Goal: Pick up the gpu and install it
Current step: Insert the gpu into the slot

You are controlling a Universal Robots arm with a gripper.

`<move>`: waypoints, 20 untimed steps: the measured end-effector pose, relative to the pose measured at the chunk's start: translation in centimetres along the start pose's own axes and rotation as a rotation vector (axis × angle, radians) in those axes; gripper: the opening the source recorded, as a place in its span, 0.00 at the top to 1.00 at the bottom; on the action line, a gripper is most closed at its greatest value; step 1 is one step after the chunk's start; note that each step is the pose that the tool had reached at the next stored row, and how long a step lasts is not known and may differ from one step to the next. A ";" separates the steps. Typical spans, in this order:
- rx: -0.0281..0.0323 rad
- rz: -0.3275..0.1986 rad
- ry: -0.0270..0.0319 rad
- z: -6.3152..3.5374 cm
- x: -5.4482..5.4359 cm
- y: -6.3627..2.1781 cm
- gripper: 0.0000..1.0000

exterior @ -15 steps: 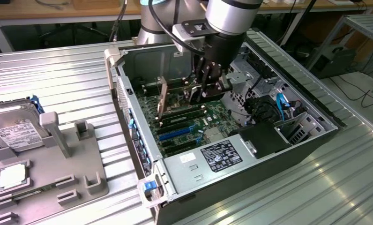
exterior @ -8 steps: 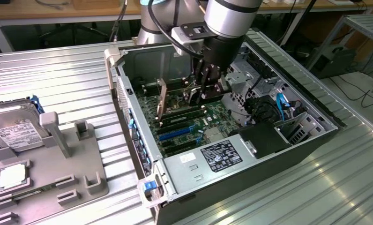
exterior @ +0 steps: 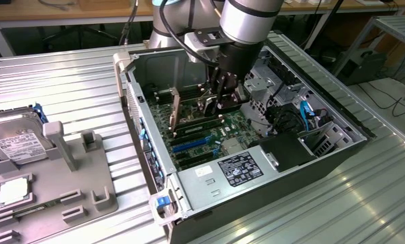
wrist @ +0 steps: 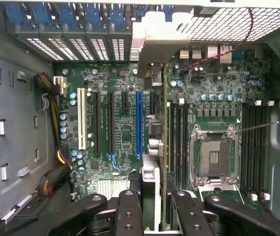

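Edgewise, end effector [wrist: 155, 199] grips gpu [wrist: 149, 169].

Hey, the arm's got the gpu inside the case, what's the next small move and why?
Probably a small sideways nudge toward the blue slot before any push down. The tool is shut on the gpu, held on edge above the board, and its edge looks slightly off that slot.

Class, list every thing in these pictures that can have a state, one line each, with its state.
Green gpu card with silver bracket, gripped, upright over the green motherboard.
Black two-finger gripper, shut on the gpu card.
Black computer case, side open.
Silver processor socket, empty.
Long blue expansion slot, empty.
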State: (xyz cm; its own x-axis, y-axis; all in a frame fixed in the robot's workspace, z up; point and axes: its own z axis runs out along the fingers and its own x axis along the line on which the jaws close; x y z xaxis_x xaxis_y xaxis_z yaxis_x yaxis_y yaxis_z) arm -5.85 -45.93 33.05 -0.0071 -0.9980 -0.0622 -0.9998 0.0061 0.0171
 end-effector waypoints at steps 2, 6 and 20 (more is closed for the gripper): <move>0.0009 0.000 0.0001 0.08 0.0 0.01 0.72; 0.0085 -0.001 0.0002 0.17 0.0 0.02 0.72; 0.0101 -0.001 -0.0001 0.82 0.1 0.09 0.72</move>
State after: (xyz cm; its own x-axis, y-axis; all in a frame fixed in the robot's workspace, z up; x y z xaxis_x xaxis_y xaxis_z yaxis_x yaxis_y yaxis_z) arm -5.95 -45.93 32.23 -0.0059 -0.9980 -0.0623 -1.0000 0.0055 0.0070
